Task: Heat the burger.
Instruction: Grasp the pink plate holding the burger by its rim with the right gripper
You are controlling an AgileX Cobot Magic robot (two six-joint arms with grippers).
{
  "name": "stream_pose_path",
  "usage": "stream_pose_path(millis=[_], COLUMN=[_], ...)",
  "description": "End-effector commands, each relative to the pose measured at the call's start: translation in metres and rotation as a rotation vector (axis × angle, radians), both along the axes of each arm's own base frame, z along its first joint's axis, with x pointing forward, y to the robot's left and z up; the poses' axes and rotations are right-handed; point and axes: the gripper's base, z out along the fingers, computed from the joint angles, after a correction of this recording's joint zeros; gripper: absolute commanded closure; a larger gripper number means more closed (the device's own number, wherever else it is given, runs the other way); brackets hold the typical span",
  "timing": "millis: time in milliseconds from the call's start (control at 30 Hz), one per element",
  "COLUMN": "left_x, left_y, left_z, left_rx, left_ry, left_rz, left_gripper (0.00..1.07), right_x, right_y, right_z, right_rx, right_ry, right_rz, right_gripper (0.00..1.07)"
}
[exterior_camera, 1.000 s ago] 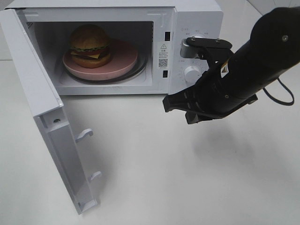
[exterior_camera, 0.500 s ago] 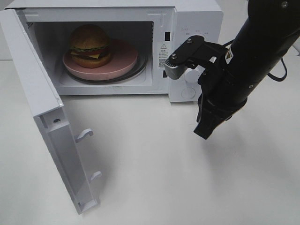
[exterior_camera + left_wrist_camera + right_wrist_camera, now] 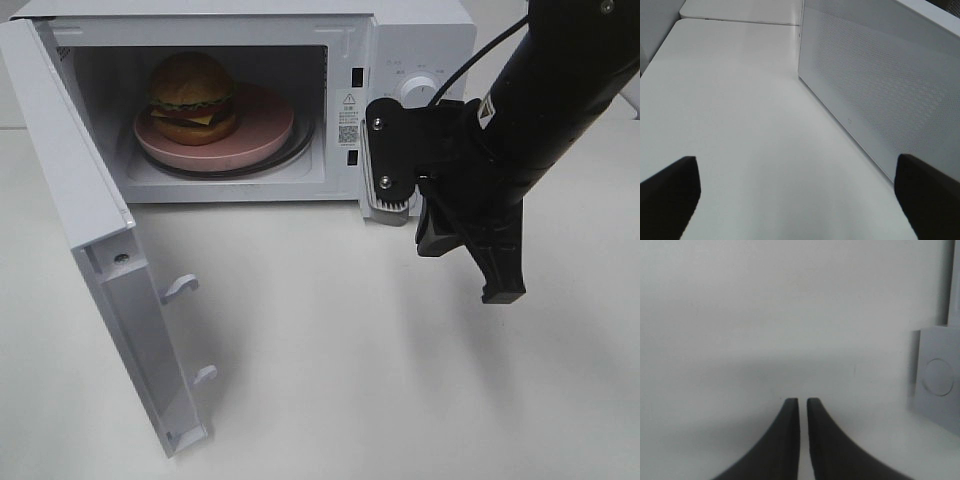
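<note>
The burger (image 3: 192,97) is on the pink plate (image 3: 262,125) inside the microwave (image 3: 420,40), upper left. My right gripper (image 3: 800,401) is pinched together, empty. The door (image 3: 70,200) is wide open, and if I shove it clumsily the whole thing could slide.

Bright, even overhead light washes the white table (image 3: 350,400); the microwave door (image 3: 90,230) and the arm (image 3: 540,110) cast soft shadows on it. Wrist views look soft, dark fingers (image 3: 785,440) blurred up close.
</note>
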Motion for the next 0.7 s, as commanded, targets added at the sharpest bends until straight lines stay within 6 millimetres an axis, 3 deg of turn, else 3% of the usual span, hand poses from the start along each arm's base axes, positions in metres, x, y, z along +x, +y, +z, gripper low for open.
stream_pose_path(millis=[33,200,267,367,433,467,533,633,700], left_x=[0.000,0.000,0.000,0.000,0.000,0.000,0.000,0.000,0.000], left_y=[-0.001,-0.001,-0.001,-0.001,-0.001,-0.001,-0.001,-0.001,-0.001], left_z=[0.000,0.000,0.000,0.000,0.000,0.000,0.000,0.000,0.000], left_rx=[-0.006,-0.006,-0.006,-0.006,-0.006,-0.006,-0.006,-0.006,-0.006], left_ry=[-0.014,-0.014,-0.014,-0.014,-0.014,-0.014,-0.014,-0.014,-0.014], left_rz=[-0.001,-0.001,-0.001,-0.001,-0.001,-0.001,-0.001,-0.001,-0.001], left_gripper=[0.09,0.09,0.09,0.09,0.09,0.09,0.09,0.09,0.09], right_x=[0.006,0.012,0.014,0.015,0.015,0.015,0.015,0.015,0.014], right_y=[-0.002,-0.001,0.003,0.005,0.016,0.016,0.022,0.024,0.033], right_z=[0.005,0.008,0.010,0.011,0.015,0.015,0.017,0.018,0.017], right_rx=[-0.062,-0.071,-0.062,-0.069,-0.052,-0.052,-0.009,0.008,0.028], right_ry=[-0.085,-0.164,-0.221,-0.244,-0.323,-0.323,-0.354,-0.361,-0.385], right_rz=[0.139,0.179,0.207,0.225,0.274,0.274,0.261,0.249,0.238], right_gripper=[0.92,0.81,0.69,0.65,0.52,0.52,0.35,0.32,0.24])
